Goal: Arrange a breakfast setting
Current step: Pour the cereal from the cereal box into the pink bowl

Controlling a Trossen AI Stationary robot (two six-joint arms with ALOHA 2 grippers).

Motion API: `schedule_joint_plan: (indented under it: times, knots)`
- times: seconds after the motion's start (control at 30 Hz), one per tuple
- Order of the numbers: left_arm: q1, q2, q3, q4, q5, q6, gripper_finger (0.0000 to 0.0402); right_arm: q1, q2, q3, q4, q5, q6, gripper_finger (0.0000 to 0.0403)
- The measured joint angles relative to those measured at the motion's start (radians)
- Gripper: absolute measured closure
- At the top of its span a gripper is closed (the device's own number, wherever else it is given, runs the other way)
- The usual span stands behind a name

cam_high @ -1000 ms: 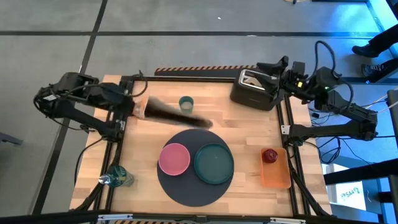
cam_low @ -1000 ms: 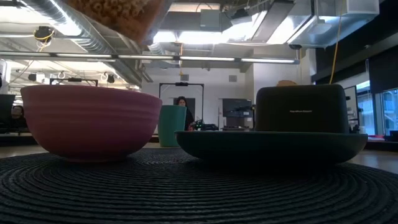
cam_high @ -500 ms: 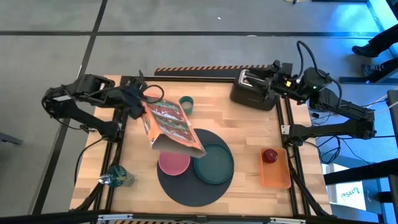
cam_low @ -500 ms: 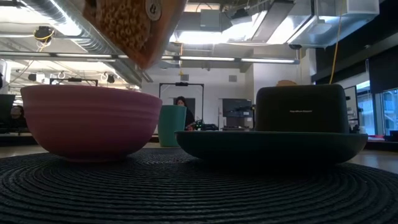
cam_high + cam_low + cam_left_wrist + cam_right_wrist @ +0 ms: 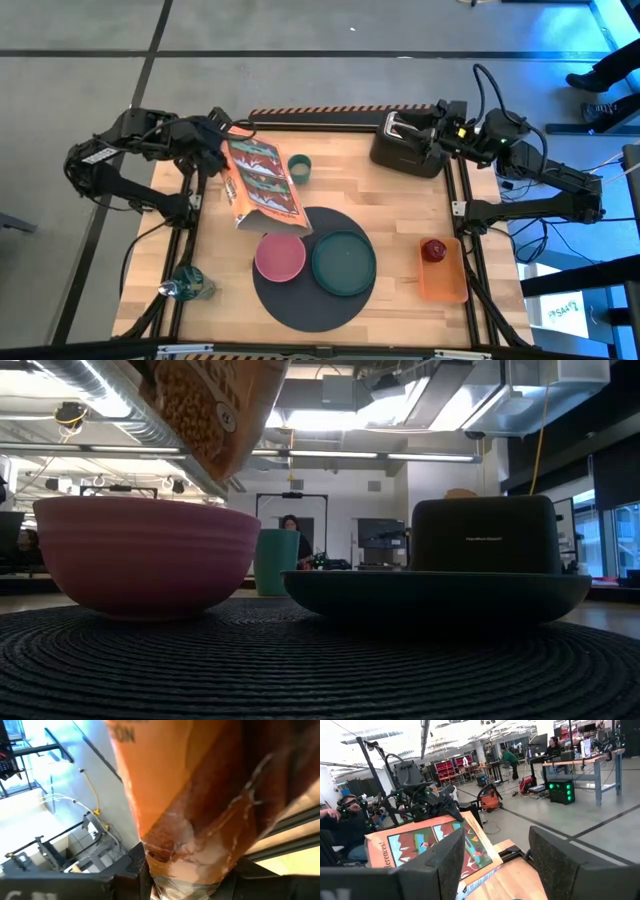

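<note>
My left gripper (image 5: pixel 222 148) is shut on an orange cereal bag (image 5: pixel 265 185) held in the air at the table's far left. The bag's lower end (image 5: pixel 210 410) is above and just beyond the pink bowl (image 5: pixel 279 257). The bowl and the dark-green plate (image 5: pixel 343 262) stand on the round dark-grey mat (image 5: pixel 305 305). The pale-green cup (image 5: pixel 299 165) stands beyond the mat. The dark-red fruit (image 5: pixel 433 249) lies in the orange tray. My right gripper (image 5: pixel 500 870) is open over the black toaster (image 5: pixel 408 148). The spoon does not show; the bagel's top peeks out of the toaster. My left gripper pinches the bag's crumpled far-left end (image 5: pixel 187 867) between its two fingers, coming from the table's left. The bag is lifted clear and slants down from the fingers toward the mat, its free end (image 5: pixel 290 212) lowest.
The orange tray (image 5: pixel 445 285) lies at the near right. A clear bottle-like thing (image 5: pixel 188 285) lies at the near left corner. The toaster fills the far right corner. Bare wood shows between the mat and the tray.
My left gripper has swung the bag out over the bowl, then drawn it back toward the table's far left. The bag's lower end has come back from over the bowl's far edge and now hangs short of the bowl. My right gripper has shifted slightly over the toaster.
</note>
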Motion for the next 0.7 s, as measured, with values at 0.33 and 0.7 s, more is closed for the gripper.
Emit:
schedule_joint_plan:
  times: [0.33, 0.7]
  knots:
    - [0.043, -0.112, -0.157, -0.001, -0.004, 0.083, 0.0275, 0.000, 0.008, 0.000, -0.022, 0.010, 0.004, 0.0194]
    - [0.014, -0.172, -0.390, 0.000, -0.126, 0.130, 0.0275, 0.000, 0.068, 0.000, -0.020, 0.019, 0.004, 0.0194]
